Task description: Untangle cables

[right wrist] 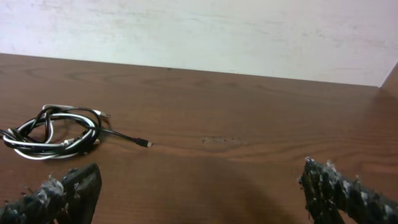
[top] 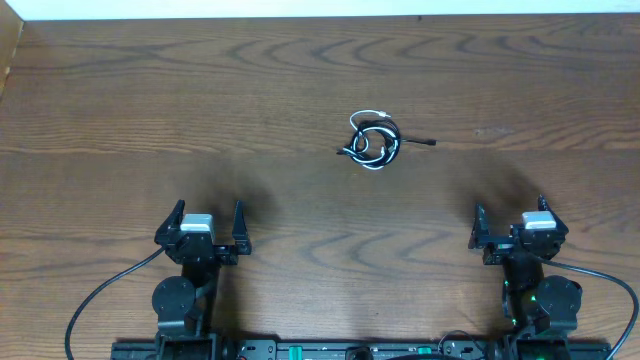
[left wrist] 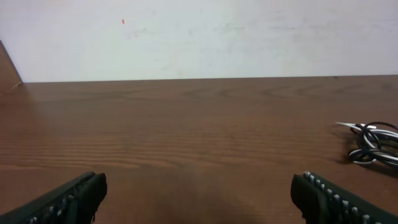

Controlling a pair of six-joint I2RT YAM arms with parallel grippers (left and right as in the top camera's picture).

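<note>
Where the brown wooden table (top: 320,70) spreads out, we see two open claws and one small knot of cables (top: 375,141).

The left claw (top: 209,210) sits near the front edge on the left, and its two fingers stand wide apart with nothing between them. The right claw (top: 510,210) sits near the front edge on the right, wide open too and holding nothing. The cables lie on the table past both claws, well apart from them and a bit nearer the right claw. We see the white cable (right wrist: 37,153) and the black cable (right wrist: 118,134) looped round each other in a ring. One small plug (right wrist: 145,144) of the black cable pokes out to the right of the knot.
</note>
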